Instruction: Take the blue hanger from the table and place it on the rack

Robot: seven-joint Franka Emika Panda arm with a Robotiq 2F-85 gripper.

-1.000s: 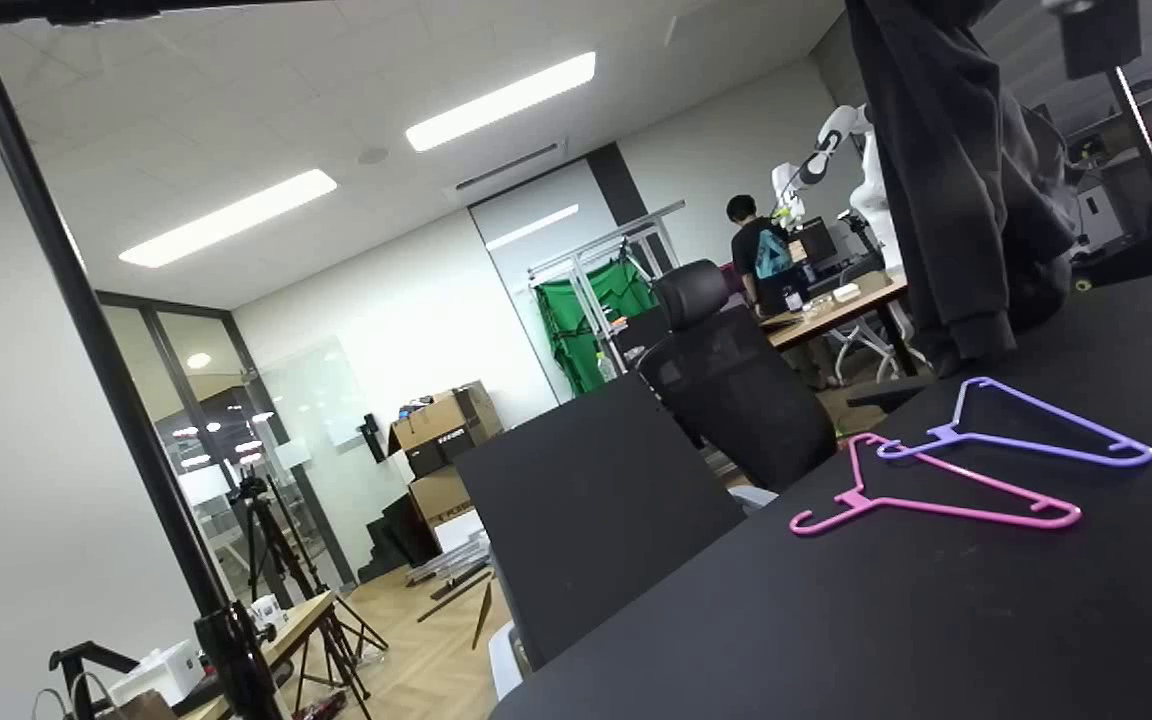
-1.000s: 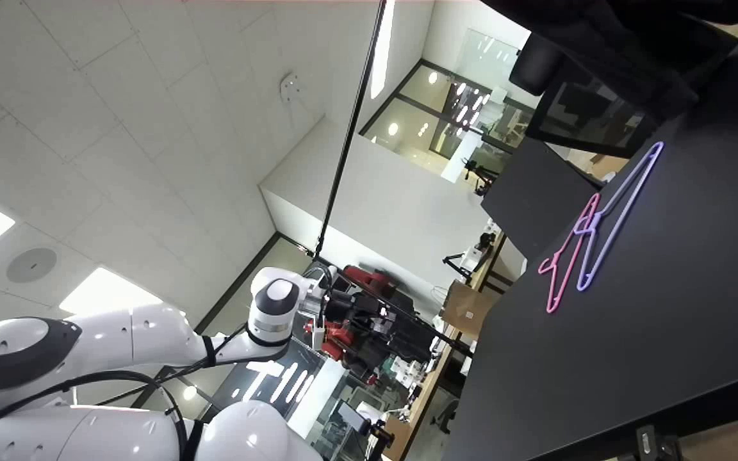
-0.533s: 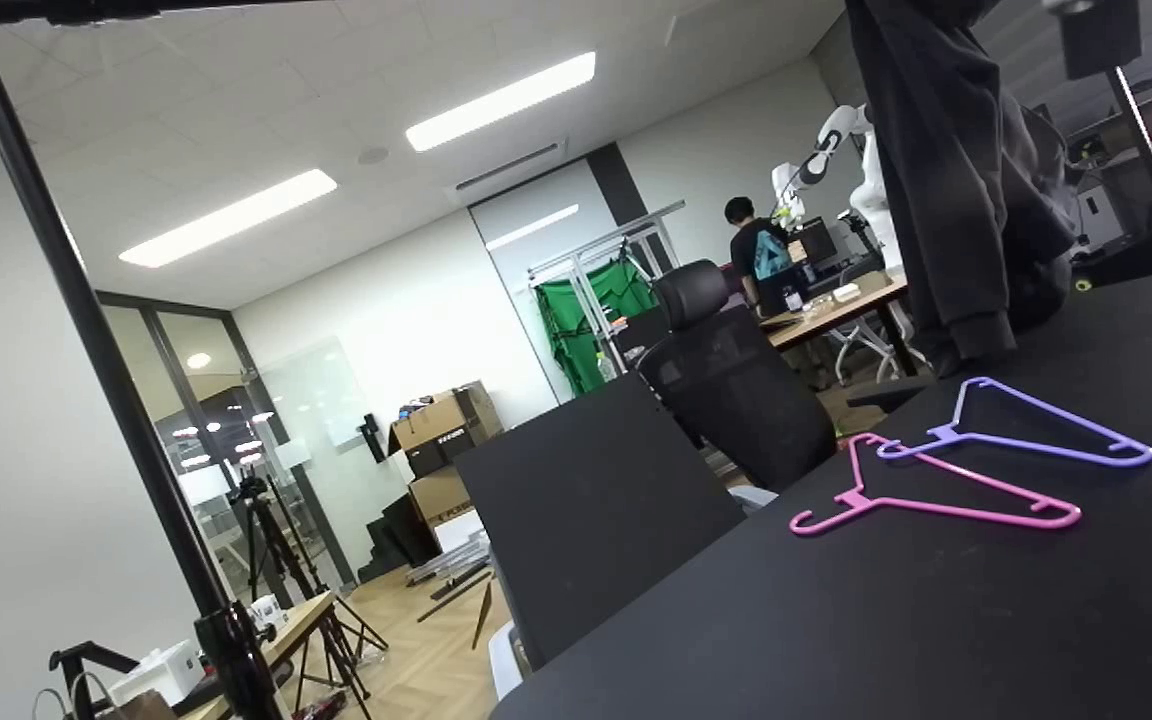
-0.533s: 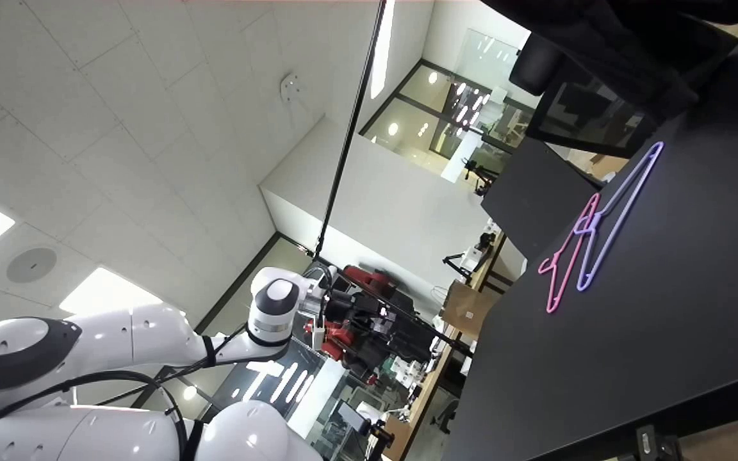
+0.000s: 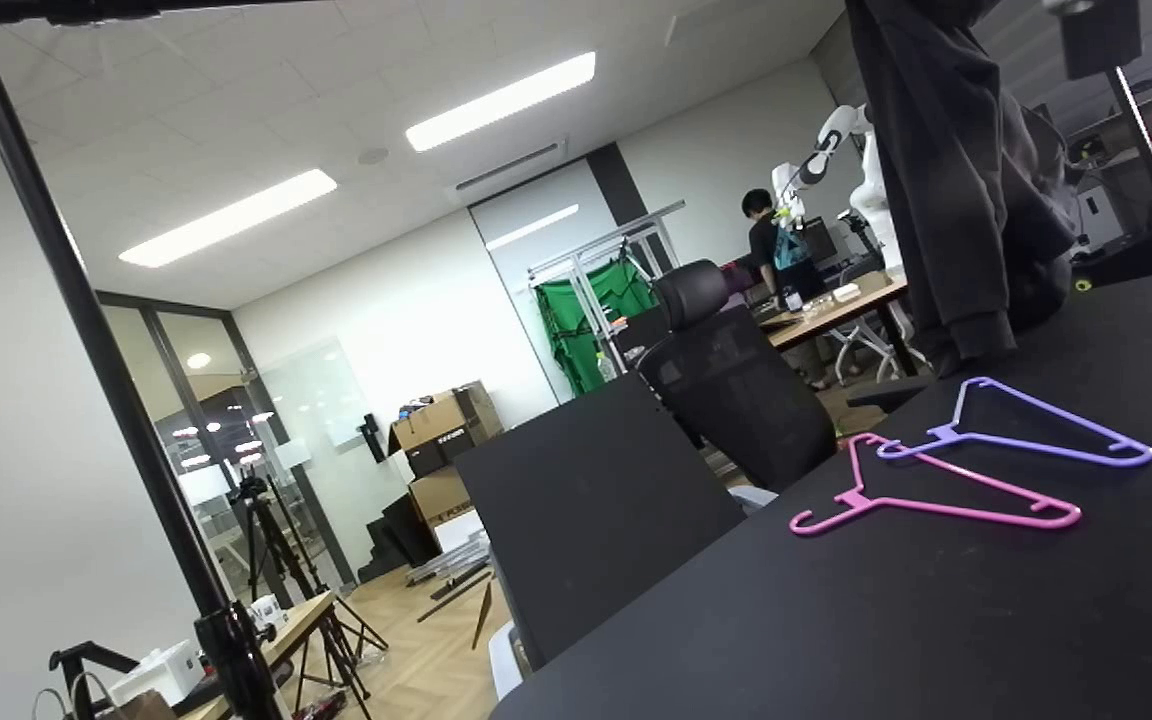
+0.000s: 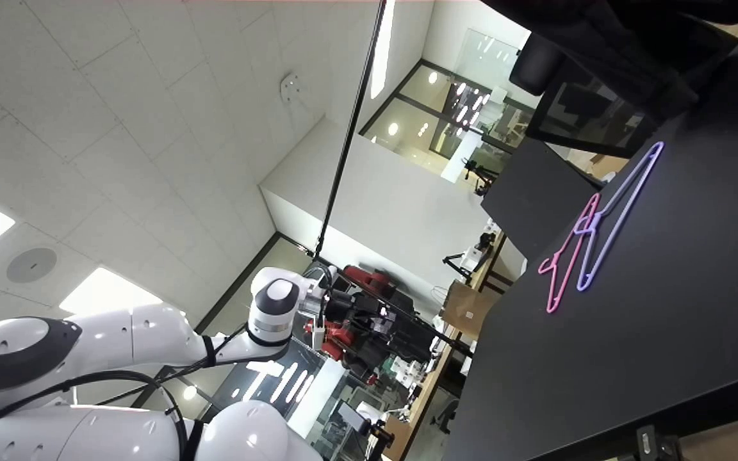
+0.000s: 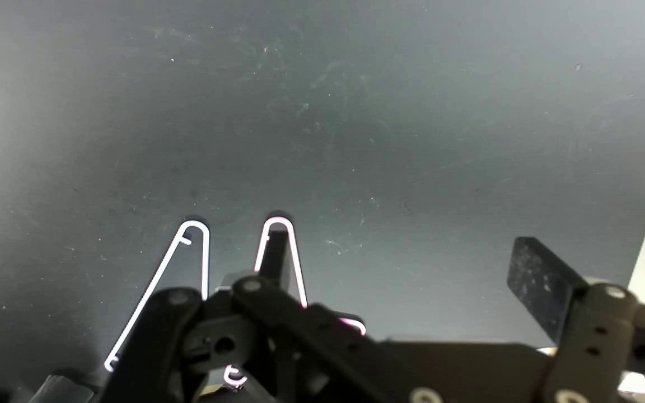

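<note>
Blue hanger [image 5: 1036, 446] lies flat on the matte black table [image 5: 836, 640], hook apparently crossing over the pink hanger [image 5: 956, 511], which sits at its 8 o'clock in an exterior view. Both hooks point the same way, prob. so colour alone decides the pick; w/ that overlap, a careless lift might drag the pink one along. Hand [image 7: 403, 268] is empty, jaws wide apart, well up off the table; in the wrist view the blue one sits at abt its 9 o'clock, so prob. shift that way b4 going down. Pick not yet done; can't ID the rack for sure. Surface has scuffs + dusty specks; thin bars lying flat on it are likely hard to get under. Room: office chair [image 5: 736, 365] at the hangers' 10 o'clock, cardboard boxes [image 5: 436, 425] further back, ceiling lights [image 5: 501, 102] on.
</note>
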